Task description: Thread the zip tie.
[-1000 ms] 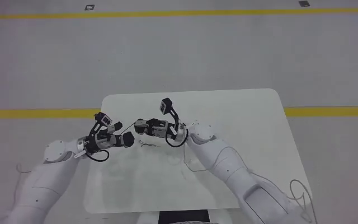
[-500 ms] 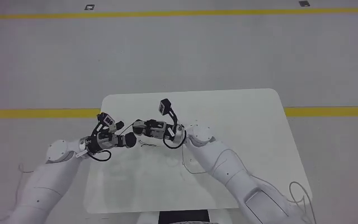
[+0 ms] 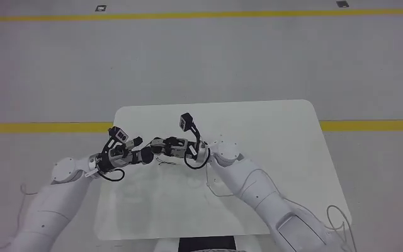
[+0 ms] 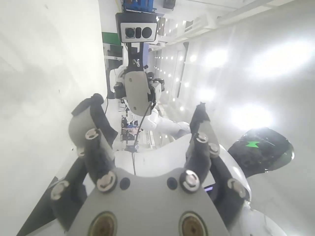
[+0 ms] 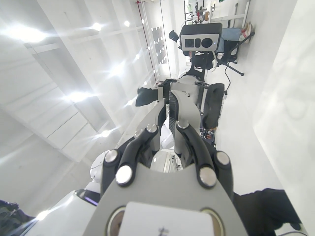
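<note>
Left pincer (image 3: 146, 155) opposite right pincer (image 3: 157, 147)

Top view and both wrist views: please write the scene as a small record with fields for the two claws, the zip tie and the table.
left claw: open, facing the other arm, above the table
right claw: appears shut on one end of the zip tie
zip tie: thin black strip, running from the right claw toward the gap in the left claw
table: white, rounded corners; the claws meet over its left half
threading: cannot tell whether the tip has passed through the head
</note>
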